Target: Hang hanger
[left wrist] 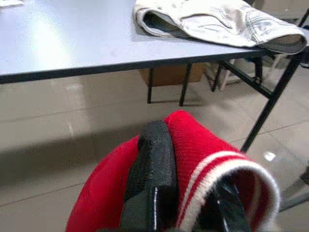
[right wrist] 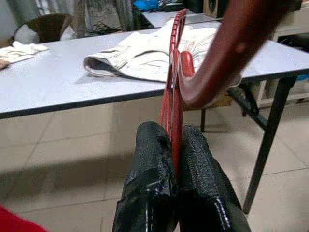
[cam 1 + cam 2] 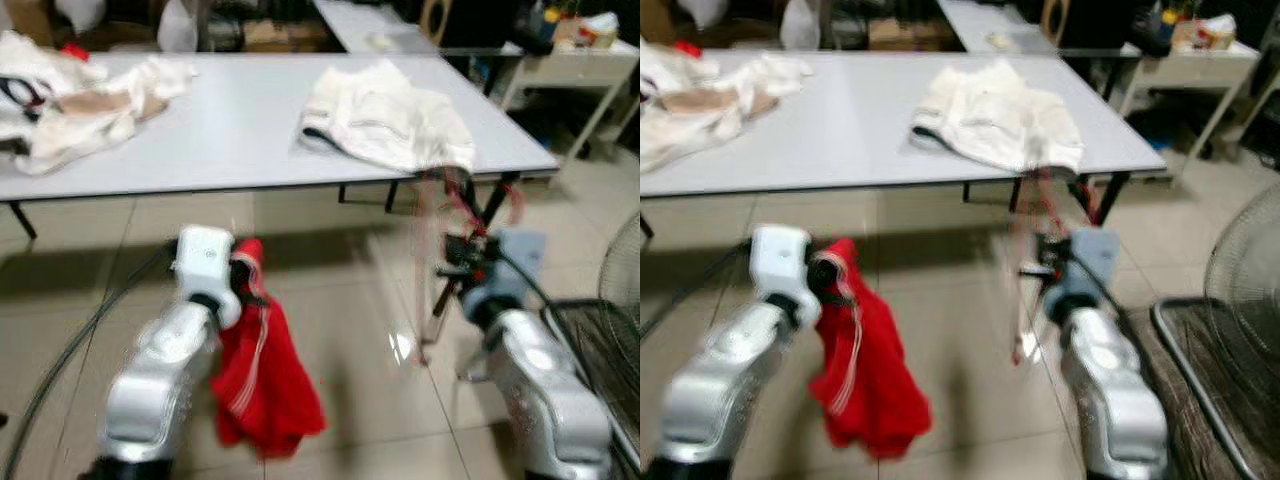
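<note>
The right pincer [image 2: 175, 159] is clenched on a red hanger [image 2: 175, 82], its two black fingers [image 2: 147, 179] pressed against the thin red frame from either side; the hanger rises out of the grip toward twelve o'clock, and a thick reddish-brown curved part [image 2: 227, 58] of it arcs overhead toward one o'clock. In the head views the hanger [image 3: 455, 210] shows as a motion-blurred red shape above the right pincer [image 3: 462, 262], in front of the near edge of the grey counter [image 3: 230, 130] and beside its black folding leg. The left pincer [image 1: 188, 193] is grasping a red garment [image 1: 193, 145] with white stripes at its ribbed edge; the cloth is bunched between the fingers, and in the head views it hangs down from the left pincer [image 3: 240, 275] over the tiled floor [image 3: 350, 330], at about eight o'clock from the hanger. On the counter, a cream-white folded garment [image 3: 385, 115] lies near the right corner, at twelve o'clock from the hanger, and a heap of pale clothes [image 3: 80, 100] lies at the far left end. A wire fan guard [image 3: 620, 270] stands at the right edge, at three o'clock from the right arm.
</note>
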Controlling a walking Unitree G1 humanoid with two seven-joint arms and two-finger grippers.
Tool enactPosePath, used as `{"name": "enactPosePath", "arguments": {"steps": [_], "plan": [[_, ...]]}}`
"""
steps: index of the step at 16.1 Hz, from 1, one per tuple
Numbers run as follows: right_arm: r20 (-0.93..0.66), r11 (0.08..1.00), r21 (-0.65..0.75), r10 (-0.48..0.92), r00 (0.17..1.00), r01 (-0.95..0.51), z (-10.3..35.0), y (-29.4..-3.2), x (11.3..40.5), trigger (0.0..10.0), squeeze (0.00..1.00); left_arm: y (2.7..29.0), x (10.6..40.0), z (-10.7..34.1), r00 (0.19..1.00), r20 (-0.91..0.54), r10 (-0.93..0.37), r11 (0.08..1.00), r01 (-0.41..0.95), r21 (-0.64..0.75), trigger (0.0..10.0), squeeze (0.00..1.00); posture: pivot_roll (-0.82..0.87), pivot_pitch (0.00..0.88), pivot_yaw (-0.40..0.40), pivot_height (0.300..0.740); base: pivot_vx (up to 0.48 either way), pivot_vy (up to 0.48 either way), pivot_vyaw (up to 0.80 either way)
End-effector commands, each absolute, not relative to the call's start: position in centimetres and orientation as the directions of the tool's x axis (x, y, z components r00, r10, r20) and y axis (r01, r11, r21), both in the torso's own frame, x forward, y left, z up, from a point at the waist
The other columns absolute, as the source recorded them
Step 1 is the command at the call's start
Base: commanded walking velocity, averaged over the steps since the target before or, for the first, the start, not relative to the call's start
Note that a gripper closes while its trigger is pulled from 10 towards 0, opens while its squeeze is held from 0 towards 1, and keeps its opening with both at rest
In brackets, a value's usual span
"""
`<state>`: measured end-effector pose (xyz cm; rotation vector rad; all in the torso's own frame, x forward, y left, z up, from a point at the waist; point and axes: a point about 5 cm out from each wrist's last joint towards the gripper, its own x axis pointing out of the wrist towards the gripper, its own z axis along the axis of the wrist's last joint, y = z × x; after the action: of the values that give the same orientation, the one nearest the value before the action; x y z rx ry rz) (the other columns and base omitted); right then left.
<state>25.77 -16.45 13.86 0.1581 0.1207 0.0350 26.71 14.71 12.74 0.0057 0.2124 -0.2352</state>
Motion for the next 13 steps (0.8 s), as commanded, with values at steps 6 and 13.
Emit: {"name": "enactPosePath", "arguments": {"steps": [6, 13], "plan": [[-0.094, 0.987, 0.158, 0.043, 0.995, -0.028, 14.27, -16.31, 25.93, 10.0, 0.0, 14.92, 26.9, 13.7, 0.958, -0.173, -0.23, 0.972, 0.233, -0.002, 10.0, 0.0, -0.06, 0.0, -0.033, 0.74, 0.278, 0.0, 0.0], [-0.095, 0.988, 0.155, 0.043, 0.995, -0.028, 14.28, -16.29, 25.92, 10.0, 0.0, 14.86, 26.88, 13.63, 0.956, -0.177, -0.233, 0.972, 0.236, -0.008, 10.0, 0.0, -0.06, 0.0, -0.034, 0.74, 0.286, 0.0, 0.0]]}}
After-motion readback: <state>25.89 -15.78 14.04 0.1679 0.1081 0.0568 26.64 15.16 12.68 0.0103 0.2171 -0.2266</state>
